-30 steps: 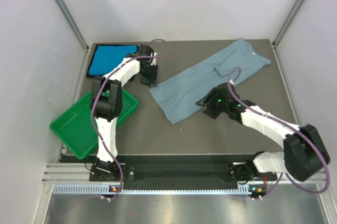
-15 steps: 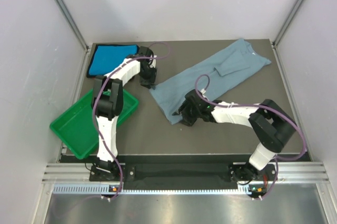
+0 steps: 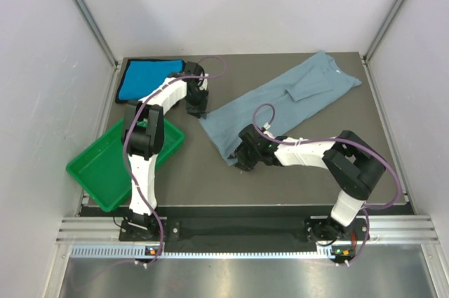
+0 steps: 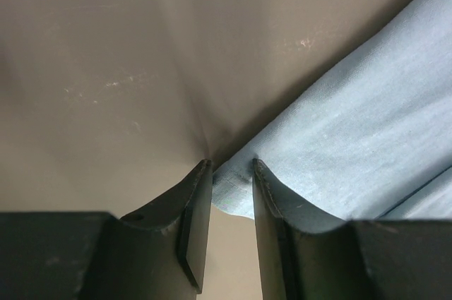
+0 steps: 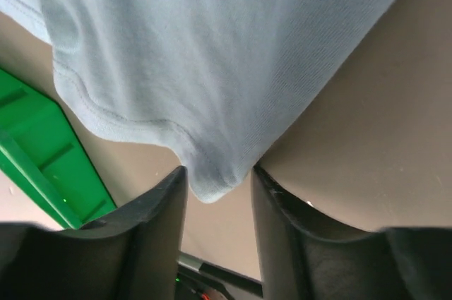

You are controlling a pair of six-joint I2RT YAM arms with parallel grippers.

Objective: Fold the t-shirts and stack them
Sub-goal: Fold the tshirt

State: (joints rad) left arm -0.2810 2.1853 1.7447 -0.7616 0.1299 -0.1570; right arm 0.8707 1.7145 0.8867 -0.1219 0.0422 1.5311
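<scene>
Two t-shirts, one tray and two grippers are counted on the bench. Everything is placed here from the grey-blue t-shirt, which lies flat as one long strip running diagonally from the middle of the bench to the far right corner.

Nearest, to the near left of that t-shirt and well apart from it, one green tray is seen, tilted over the bench's left edge.

At the t-shirt's nearest corner the right gripper is set low. In the right wrist view the hemmed corner of the cloth is bunched between the fingers, and this gripper is still closing on it.

Slightly farther, at the t-shirt's left corner, the left gripper is placed. In the left wrist view the corner of the cloth lies loose in the narrow gap of the gripper.

Farthest, well to the far left of the grey-blue t-shirt, the turquoise t-shirt is seen folded into a flat rectangle with dark edging.
</scene>
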